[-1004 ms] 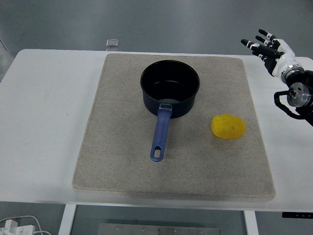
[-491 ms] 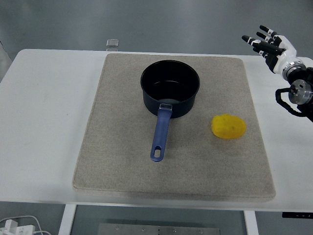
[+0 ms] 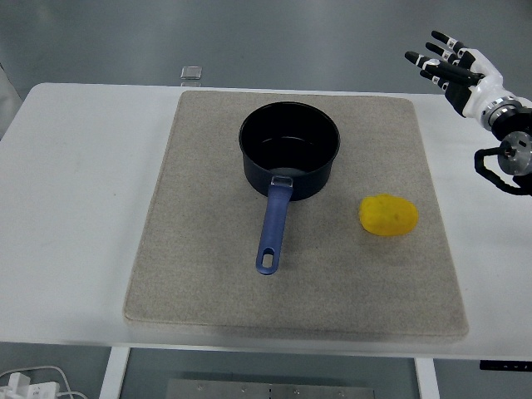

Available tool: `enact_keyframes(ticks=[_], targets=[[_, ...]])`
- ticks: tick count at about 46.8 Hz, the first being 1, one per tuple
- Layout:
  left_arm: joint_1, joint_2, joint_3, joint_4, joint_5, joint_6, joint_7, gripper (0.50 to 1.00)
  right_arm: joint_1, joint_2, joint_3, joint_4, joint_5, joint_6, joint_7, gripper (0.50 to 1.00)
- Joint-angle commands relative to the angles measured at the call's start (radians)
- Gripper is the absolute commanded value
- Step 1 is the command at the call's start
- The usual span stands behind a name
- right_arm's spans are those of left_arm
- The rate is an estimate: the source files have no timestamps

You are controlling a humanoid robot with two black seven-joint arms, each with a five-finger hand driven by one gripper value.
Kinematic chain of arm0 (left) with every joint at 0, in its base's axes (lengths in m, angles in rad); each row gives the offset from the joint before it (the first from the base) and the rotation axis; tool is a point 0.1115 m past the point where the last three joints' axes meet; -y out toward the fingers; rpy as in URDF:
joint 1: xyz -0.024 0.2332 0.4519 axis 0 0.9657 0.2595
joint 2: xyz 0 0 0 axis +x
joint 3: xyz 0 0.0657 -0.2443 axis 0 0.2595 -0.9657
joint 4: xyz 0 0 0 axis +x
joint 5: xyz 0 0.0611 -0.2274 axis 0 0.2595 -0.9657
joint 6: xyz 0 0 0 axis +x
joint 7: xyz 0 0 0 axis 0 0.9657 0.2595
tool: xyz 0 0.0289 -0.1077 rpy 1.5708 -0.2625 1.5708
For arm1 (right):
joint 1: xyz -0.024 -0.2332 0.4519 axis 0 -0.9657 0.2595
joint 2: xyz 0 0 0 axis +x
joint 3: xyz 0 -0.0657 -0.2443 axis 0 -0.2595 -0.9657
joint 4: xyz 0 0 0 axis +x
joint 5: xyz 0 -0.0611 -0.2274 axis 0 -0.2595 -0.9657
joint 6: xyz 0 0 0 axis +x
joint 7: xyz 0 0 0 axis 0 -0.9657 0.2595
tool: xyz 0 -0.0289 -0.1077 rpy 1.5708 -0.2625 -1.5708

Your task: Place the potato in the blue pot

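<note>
A yellow potato (image 3: pixel 388 215) lies on the grey mat (image 3: pixel 208 274), to the right of the pot. The dark blue pot (image 3: pixel 289 149) stands upright at the mat's back middle, empty, its blue handle (image 3: pixel 272 233) pointing toward the near edge. My right hand (image 3: pixel 445 66) is raised at the far right, above the table's back right corner, fingers spread and holding nothing. It is well behind and to the right of the potato. The left arm is out of view.
The mat covers most of the white table (image 3: pixel 75 183). A small clear object (image 3: pixel 192 73) sits at the table's back edge, left of the pot.
My right hand has risen a little and shifted toward the back, still open. The potato and pot have not moved.
</note>
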Motion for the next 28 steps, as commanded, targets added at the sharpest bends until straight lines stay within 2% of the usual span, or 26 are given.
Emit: enact_keyframes(ticks=[1,6,16,23,28], targets=[[0.001,0.000,0.000,0.000,0.000,0.000,0.000,1.000,0.001,-0.048,0.000,0.077,-0.120,-0.026,0.002,0.940],[-0.001,0.000,0.000,0.000,0.000,0.000,0.000,1.000,-0.003,-0.135,-0.003,0.183,-0.252,-0.041,0.008,0.940],[0.001,0.000,0.000,0.000,0.000,0.000,-0.001,1.000,-0.019,-0.303,-0.056,0.391,-0.408,-0.043,0.040,0.940],[0.001,0.000,0.000,0.000,0.000,0.000,0.000,1.000,-0.044,-0.401,-0.129,0.500,-0.566,-0.063,0.117,0.938],[0.001,0.000,0.000,0.000,0.000,0.000,0.000,1.000,-0.079,-0.450,-0.166,0.540,-0.684,-0.064,0.157,0.938]])
